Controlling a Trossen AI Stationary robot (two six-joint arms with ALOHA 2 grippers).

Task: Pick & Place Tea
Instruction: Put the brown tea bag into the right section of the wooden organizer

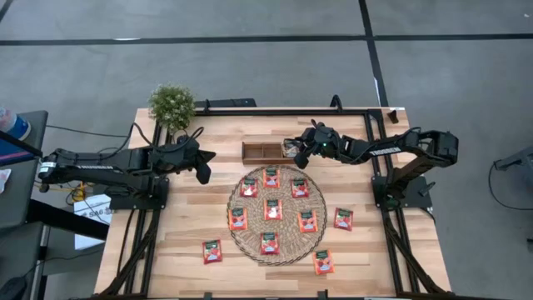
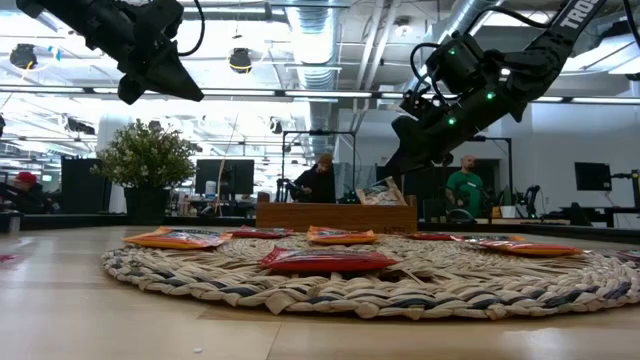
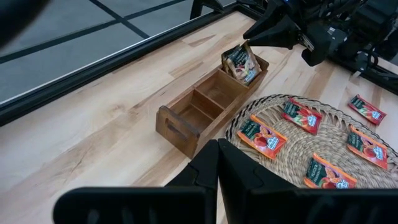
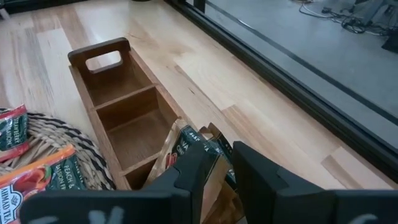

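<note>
My right gripper [image 4: 214,163] hangs over the tray's [image 3: 186,124] end compartment, jaws narrowly parted around a sachet [image 3: 239,61] leaning there; left gripper [image 1: 202,171] waits shut by the plant [image 1: 171,104]. Sachets look light, thin, slippery — I'd pinch a raised edge; others lie on the mat [image 1: 287,246] and table [image 1: 175,242].

Grey floor [image 1: 250,67] with dark seams, exposed ceiling ducts [image 2: 320,40] (silver), monitors [image 2: 222,176] behind

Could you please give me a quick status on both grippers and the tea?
Right gripper over tray end compartment, sachet standing in it. Left gripper shut, waiting beside mat. Nothing in the way.
</note>
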